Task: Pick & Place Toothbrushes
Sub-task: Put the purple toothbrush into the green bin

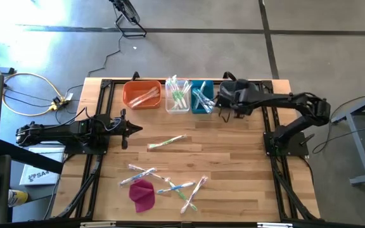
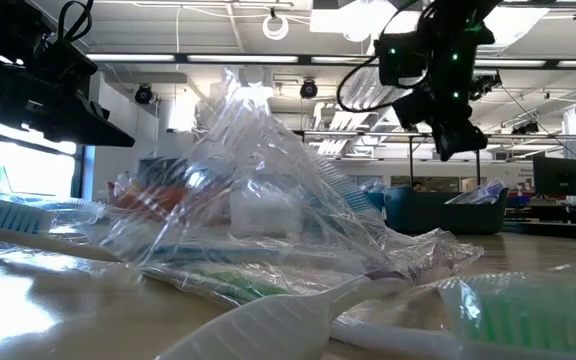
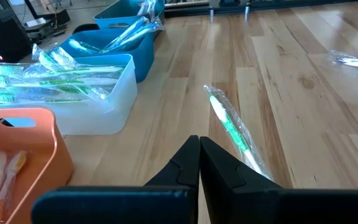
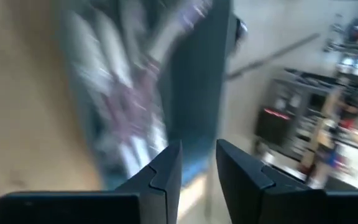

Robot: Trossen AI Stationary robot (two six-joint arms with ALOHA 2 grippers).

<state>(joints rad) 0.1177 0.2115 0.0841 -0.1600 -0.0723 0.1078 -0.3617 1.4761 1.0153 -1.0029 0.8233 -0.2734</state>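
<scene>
Several wrapped toothbrushes lie loose on the wooden table: a green one [image 1: 166, 142] [image 3: 229, 124] at mid-table and more [image 1: 170, 185] near the front edge. Others fill the orange bin [image 1: 129, 100], the clear bin [image 1: 170, 106] and the blue bin [image 1: 197, 109] at the far edge. My right gripper [image 1: 222, 107] [image 4: 197, 149] is nearly shut just right of the blue bin, with nothing between its fingers. My left gripper [image 1: 132, 128] [image 3: 199, 149] stays shut and empty at the table's left, short of the green toothbrush.
A magenta cloth lump [image 1: 143, 194] lies by the front toothbrushes. Black frame rails [image 1: 100, 95] run along the table's left and right sides. Bare wood lies between the bins and the green toothbrush.
</scene>
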